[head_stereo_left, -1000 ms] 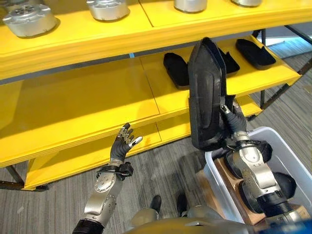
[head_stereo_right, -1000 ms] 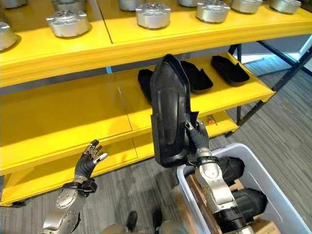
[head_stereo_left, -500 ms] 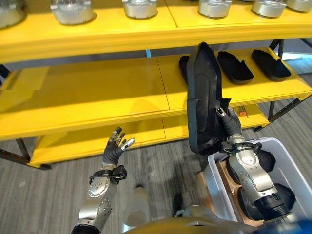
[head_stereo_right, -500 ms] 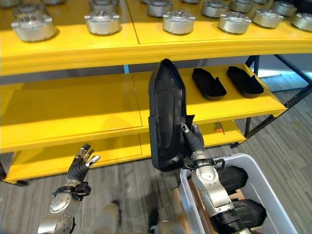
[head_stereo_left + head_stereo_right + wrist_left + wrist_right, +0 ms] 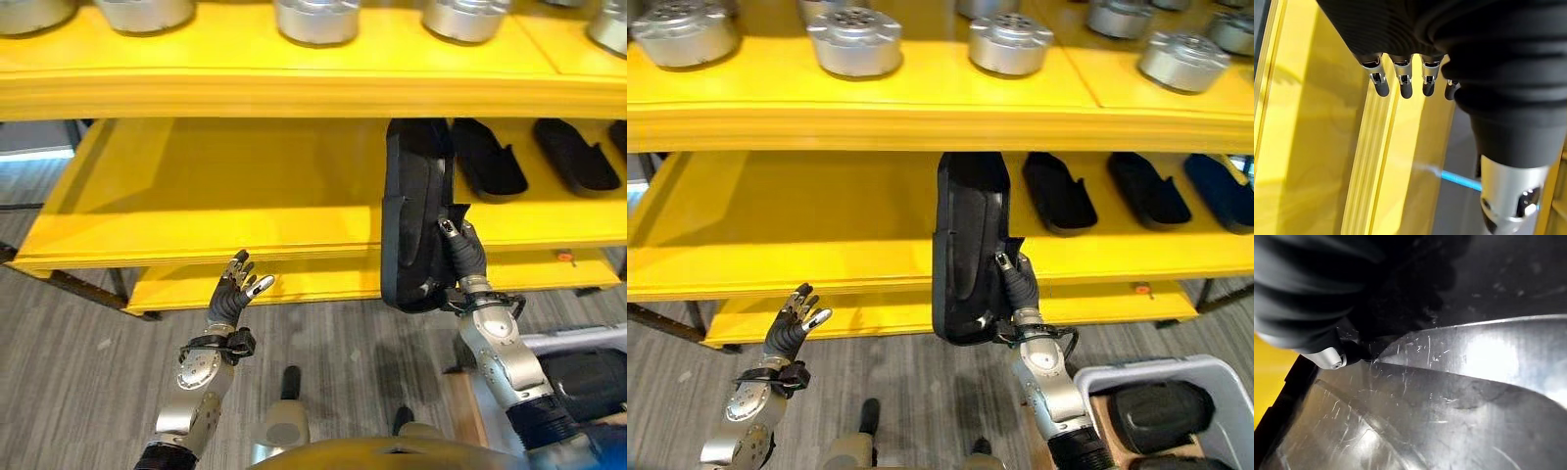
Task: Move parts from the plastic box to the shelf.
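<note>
Yellow shelf unit point(image 5: 872, 117), three tiers visible: top, middle, and a low one near the floor.

Top tier: silver round metal parts point(image 5: 854, 41) in a row. About ten countable in the right eye view, some cut off at the frame edge.

Middle tier: three black moulded parts point(image 5: 1060, 191) lying flat, side by side toward the right end. Left stretch of that tier is bare yellow.

Plastic box point(image 5: 1136, 377), pale, on the floor at lower right. At least one black part point(image 5: 1161, 411) lies inside it, with a second just showing below.

Right hand point(image 5: 1017, 284): raised from the lower right, forearm angled up toward the shelf. Fingers curled round the right side edge of a long black part point(image 5: 965, 245), clamped on it. The part stands upright, long axis vertical, its top end at the front lip of the top tier and its body in front of the middle tier, just left of the three flat ones. Right wrist view shows its scuffed glossy surface right against the hand.

Left hand point(image 5: 235, 292): held up at lower left, palm forward, fingers spread and relaxed, holding nothing. It hovers in front of the low tier's edge, well apart from the carried part.
</note>
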Motion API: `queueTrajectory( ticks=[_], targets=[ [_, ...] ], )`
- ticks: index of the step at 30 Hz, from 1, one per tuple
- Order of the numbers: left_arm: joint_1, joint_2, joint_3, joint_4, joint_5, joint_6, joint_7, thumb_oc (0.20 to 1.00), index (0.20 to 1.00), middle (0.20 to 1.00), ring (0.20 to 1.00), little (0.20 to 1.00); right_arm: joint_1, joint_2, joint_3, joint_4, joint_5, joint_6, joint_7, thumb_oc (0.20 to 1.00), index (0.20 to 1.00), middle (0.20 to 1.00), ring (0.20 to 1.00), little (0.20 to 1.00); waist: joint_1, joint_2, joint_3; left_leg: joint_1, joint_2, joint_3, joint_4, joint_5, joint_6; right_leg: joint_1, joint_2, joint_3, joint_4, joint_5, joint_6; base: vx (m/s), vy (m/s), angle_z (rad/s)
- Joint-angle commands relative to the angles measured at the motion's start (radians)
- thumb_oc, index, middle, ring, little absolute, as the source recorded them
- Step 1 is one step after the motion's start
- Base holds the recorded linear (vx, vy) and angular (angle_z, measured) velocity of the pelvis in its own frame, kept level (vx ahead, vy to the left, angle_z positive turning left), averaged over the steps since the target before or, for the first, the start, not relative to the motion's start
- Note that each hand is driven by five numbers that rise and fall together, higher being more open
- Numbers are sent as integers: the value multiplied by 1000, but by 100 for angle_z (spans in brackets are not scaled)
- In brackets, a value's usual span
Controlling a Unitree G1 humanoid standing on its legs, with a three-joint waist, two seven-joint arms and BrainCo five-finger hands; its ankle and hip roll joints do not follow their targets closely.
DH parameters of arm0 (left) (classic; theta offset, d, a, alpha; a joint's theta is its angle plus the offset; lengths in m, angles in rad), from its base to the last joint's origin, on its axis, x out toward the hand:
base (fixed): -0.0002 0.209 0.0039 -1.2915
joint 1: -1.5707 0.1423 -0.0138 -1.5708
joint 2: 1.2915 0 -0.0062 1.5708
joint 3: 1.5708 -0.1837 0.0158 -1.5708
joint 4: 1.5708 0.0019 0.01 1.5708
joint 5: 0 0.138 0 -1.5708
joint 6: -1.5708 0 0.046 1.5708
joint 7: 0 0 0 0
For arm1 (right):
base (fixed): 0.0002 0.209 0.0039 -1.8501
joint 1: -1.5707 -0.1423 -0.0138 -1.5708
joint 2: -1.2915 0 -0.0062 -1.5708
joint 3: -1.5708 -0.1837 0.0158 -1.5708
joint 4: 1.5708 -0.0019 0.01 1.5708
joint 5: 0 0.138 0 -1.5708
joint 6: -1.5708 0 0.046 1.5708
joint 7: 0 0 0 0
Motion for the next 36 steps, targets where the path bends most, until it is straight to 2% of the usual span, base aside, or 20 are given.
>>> queueTrajectory(
  ticks=[1,2,5,7,8,11,15,16,17,20,22,23,29,36],
  targets=[
    [-1,24,9,-78,10,-50,4,1000,1000,1000,1000,1000,-95,-21,-20,-13,-14,-54,-2,200,200,200,200,200,-4,-3,-44,-113,63,8,141,-69,-21,7,3,-7,37,-35,35,-21,130,22],
    [-13,32,4,-82,6,-51,10,1000,1000,1000,1000,1000,-127,-19,-5,7,-17,-48,-8,200,200,200,200,200,15,-7,-36,-147,45,0,166,-77,-18,6,-8,-28,35,-30,39,-21,152,36],
    [-21,36,-1,-85,1,-54,15,1000,1000,1000,1000,1000,-165,-24,5,27,-26,-43,-19,200,200,200,200,200,28,-10,-26,-176,29,-12,186,-82,-13,1,-15,-47,37,-28,42,-8,58,35],
    [-27,45,-8,-88,-9,-56,17,1000,1000,1000,1000,1000,-230,-33,15,47,-41,-39,-34,200,200,200,200,200,59,-14,-5,-217,13,-26,208,-81,-12,-8,-21,-74,41,-27,42,-46,31,17],
    [-28,45,-7,-88,-10,-56,17,1000,1000,1000,1000,1000,-233,-33,15,49,-41,-40,-34,200,200,200,200,200,57,-13,-6,-221,12,-28,211,-82,-12,-9,-21,-77,42,-28,42,-41,-1,28],
    [-32,57,-16,-94,-18,-56,18,1000,1000,1000,1000,1000,-321,-50,25,76,-61,-37,-62,200,200,200,200,200,85,-16,13,-252,0,-44,228,-82,-11,-16,-20,-97,47,-30,39,-13,-12,28],
    [-40,79,-30,-110,-33,-64,15,1000,1000,1000,1000,1000,-473,-88,25,103,-88,-41,-103,200,200,200,200,200,110,1,52,-297,0,-55,262,-83,-16,-51,-15,-100,66,-35,34,-78,-14,9],
    [-48,93,-39,-114,-42,-71,17,1000,1000,1000,1000,1000,-569,-118,29,149,-89,-40,-128,200,200,200,200,200,115,7,68,-300,8,-52,259,-81,-17,-75,-15,-94,82,-40,31,-50,11,-1],
    [-50,93,-39,-113,-42,-71,17,1000,1000,1000,1000,1000,-573,-118,30,152,-88,-42,-128,200,200,200,200,200,116,8,70,-300,9,-51,259,-81,-17,-76,-14,-92,84,-41,31,-99,18,-5],
    [-71,120,-89,-108,-58,-73,10,1000,1000,1000,1000,1000,-772,-200,41,254,-87,-35,-175,200,200,200,200,200,114,30,113,-322,20,-40,271,-76,-19,-140,-14,-68,137,-53,20,-115,23,-9],
    [-82,124,-99,-107,-62,-75,4,1000,1000,1000,1000,1000,-822,-231,55,281,-98,-31,-175,200,200,200,200,200,110,37,121,-331,20,-41,274,-75,-20,-159,-14,-62,154,-57,20,-94,23,-11],
    [-92,132,-119,-107,-69,-78,-6,1000,1000,1000,1000,1000,-903,-268,60,332,-107,-32,-195,200,200,200,200,200,102,52,135,-343,21,-41,283,-75,-17,-194,-18,-51,183,-62,17,-77,26,-8],
    [-130,142,-149,-106,-98,-96,-10,1000,1000,1000,1000,1000,-1095,-333,87,542,-101,-30,-240,200,200,200,200,200,93,77,170,-359,35,-27,293,-79,-15,-258,-16,-19,236,-78,13,-52,16,-12],
    [-171,135,-181,-97,-111,-102,-8,1000,1000,1000,1000,1000,-1220,-380,113,750,-85,-21,-264,200,200,200,200,200,80,108,193,-393,32,-23,303,-72,-16,-314,-19,-5,278,-85,10,-32,12,-8]
  ],
)
